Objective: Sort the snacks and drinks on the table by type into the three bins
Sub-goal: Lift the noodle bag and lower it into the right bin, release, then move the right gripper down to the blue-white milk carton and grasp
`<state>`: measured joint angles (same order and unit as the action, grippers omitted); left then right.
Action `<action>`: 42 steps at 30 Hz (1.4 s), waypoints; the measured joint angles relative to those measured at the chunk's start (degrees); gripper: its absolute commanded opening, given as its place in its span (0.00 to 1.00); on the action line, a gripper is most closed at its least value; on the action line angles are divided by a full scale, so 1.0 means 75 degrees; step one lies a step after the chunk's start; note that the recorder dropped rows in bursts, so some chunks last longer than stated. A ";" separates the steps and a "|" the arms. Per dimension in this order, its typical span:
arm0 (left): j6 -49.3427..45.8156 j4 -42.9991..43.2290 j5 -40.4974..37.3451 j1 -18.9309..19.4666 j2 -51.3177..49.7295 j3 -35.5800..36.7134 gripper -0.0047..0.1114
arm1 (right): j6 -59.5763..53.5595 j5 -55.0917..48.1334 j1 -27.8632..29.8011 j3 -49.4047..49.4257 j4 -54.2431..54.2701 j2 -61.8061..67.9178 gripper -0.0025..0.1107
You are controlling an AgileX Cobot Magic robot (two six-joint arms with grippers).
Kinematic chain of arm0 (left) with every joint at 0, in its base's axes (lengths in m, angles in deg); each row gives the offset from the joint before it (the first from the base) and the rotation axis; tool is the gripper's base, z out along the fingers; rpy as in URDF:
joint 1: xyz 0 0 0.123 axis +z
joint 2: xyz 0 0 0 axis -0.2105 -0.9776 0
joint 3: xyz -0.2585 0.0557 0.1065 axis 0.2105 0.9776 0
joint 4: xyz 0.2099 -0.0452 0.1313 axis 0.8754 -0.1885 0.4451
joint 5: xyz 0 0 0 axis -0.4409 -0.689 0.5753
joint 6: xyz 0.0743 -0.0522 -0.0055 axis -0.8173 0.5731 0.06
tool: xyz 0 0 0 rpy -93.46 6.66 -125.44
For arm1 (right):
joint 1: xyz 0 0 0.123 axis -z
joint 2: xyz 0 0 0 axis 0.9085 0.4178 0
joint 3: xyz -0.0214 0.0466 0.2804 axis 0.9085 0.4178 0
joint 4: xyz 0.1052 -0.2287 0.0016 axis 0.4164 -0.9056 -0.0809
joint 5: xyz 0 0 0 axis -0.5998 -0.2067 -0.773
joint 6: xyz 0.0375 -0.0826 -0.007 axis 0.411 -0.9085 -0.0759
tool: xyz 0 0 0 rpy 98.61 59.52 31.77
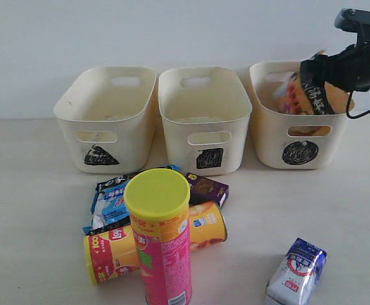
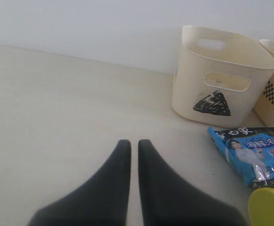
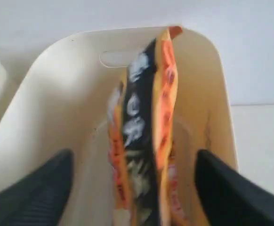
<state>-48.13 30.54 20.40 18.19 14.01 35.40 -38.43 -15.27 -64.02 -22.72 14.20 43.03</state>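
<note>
My right gripper [image 1: 320, 81] hangs over the circle-marked bin [image 1: 299, 143], one of the three bins. It is open [image 3: 133, 156], its fingers wide apart. An orange, white and black foil packet [image 3: 144, 132] stands blurred between them, inside the bin, touching neither finger. Out over the bare table [image 2: 57, 108] is my left gripper [image 2: 130, 143], shut and empty. A pink canister with a yellow lid [image 1: 163, 248] stands upright; against it lies a yellow-orange canister [image 1: 112, 251]. Behind them are blue and white packets [image 1: 112, 203] and a purple carton [image 1: 207, 189]. A blue-and-white carton [image 1: 297, 272] lies at the front right.
The triangle-marked bin [image 1: 105, 121] and the square-marked bin [image 1: 204, 121] stand side by side at the back, both showing nothing inside. A white wall runs behind the bins. The blue packet [image 2: 252, 150] lies just in front of the triangle bin [image 2: 221, 75].
</note>
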 measured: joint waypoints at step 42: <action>0.0000 0.0000 0.0000 0.0000 0.0000 0.0000 0.08 | 0.5403 -0.6062 -0.2020 0.3232 -0.5112 -0.3762 0.83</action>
<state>-48.13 30.54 20.40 18.19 14.01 35.40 2.09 -60.74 -79.16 1.52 -24.14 14.82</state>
